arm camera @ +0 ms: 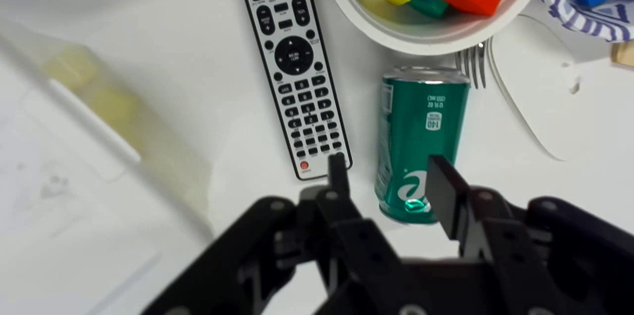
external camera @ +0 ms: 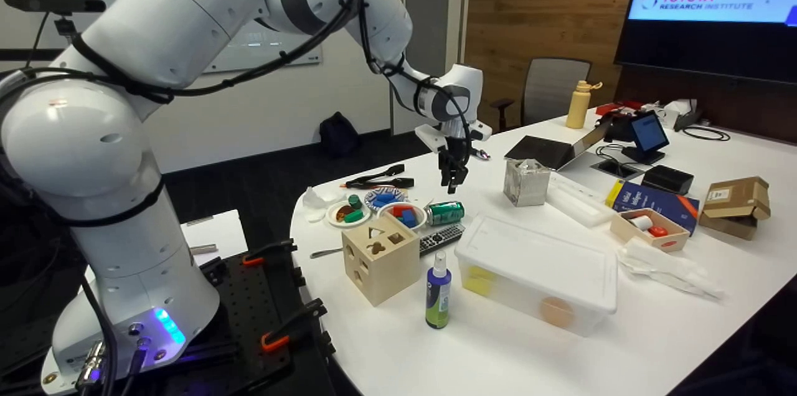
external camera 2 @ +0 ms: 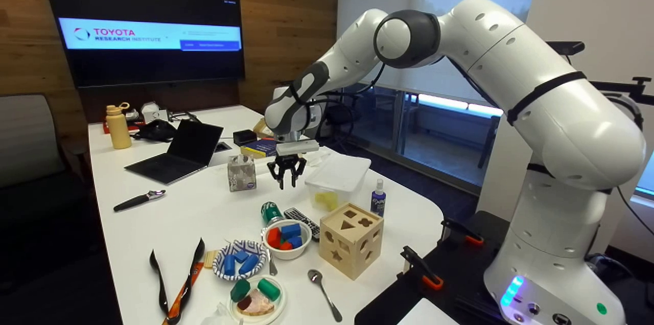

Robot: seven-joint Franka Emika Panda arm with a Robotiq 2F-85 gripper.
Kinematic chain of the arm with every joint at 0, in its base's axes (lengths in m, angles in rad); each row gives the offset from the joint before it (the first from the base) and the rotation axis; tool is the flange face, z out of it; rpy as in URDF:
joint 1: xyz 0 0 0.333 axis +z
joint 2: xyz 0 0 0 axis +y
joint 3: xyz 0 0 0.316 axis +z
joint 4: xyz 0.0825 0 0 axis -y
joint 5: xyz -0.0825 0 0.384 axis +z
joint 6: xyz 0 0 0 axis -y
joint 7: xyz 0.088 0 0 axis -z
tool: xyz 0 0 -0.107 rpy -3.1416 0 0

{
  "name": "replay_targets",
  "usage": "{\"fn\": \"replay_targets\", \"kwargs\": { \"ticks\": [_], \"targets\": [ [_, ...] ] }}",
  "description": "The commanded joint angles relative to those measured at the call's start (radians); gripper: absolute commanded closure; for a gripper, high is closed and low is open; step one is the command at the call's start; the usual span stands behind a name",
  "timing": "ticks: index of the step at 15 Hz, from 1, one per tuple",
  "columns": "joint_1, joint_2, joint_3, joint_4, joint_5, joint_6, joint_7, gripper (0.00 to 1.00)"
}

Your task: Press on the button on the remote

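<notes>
A grey-and-black remote (arm camera: 297,67) lies face up on the white table. In the wrist view its red button (arm camera: 304,165) is at its near end, left of the left fingertip. The remote also shows in both exterior views (external camera: 441,239) (external camera 2: 302,220), between the green can and the clear box. My gripper (arm camera: 389,160) is partly open with nothing between its fingers. In both exterior views the gripper (external camera: 452,182) (external camera 2: 287,182) hangs above the table, apart from the remote. In the wrist view the left fingertip overlaps the remote's near right corner.
A green can (arm camera: 421,122) lies beside the remote, with a bowl of blocks (arm camera: 411,45) past it. A lidded clear box (external camera: 535,259) stands on the remote's other side. A wooden shape cube (external camera 2: 351,240), a spray bottle (external camera: 438,290) and a tissue box (external camera 2: 241,172) stand nearby.
</notes>
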Motion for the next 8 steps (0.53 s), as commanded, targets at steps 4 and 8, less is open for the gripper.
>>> {"fn": "replay_targets", "kwargs": {
  "ticks": [4, 8],
  "targets": [
    [0.007, -0.161, -0.011, -0.076, -0.019, -0.092, 0.035, 0.00],
    [-0.013, -0.186, 0.014, -0.076, 0.004, -0.121, 0.008, 0.00]
  ]
}}
